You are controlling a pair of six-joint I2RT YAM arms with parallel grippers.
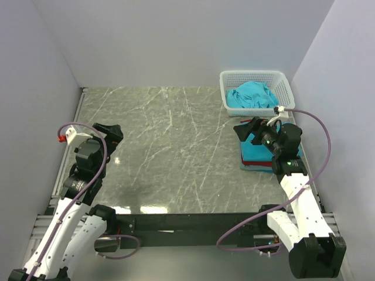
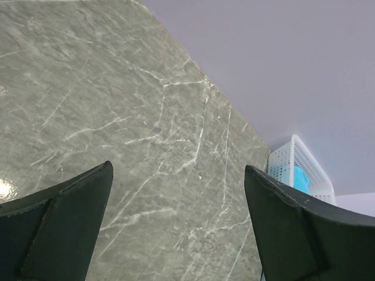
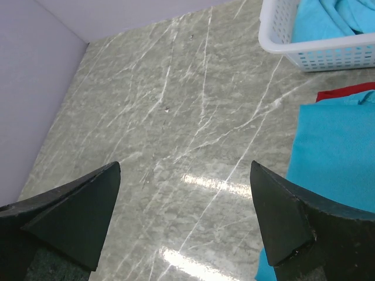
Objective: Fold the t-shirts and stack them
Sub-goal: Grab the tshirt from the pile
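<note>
teal t-shirts (image 1: 252, 96), seemingly one red

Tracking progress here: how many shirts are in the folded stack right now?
3 show: teal shirt on top, red shirt under it, blue shirt at the bottom. The right arm covers part of them, so more may be hidden.

Top camera is looking down from above and behind the arms, covering the whole tabletop (image 1: 176, 152). Wrist cameras are sitting close over it, looking slantwise out through left pincer (image 2: 179, 170) and right pincer (image 3: 184, 167). All three are sharing the basket (image 1: 253, 79).
</note>
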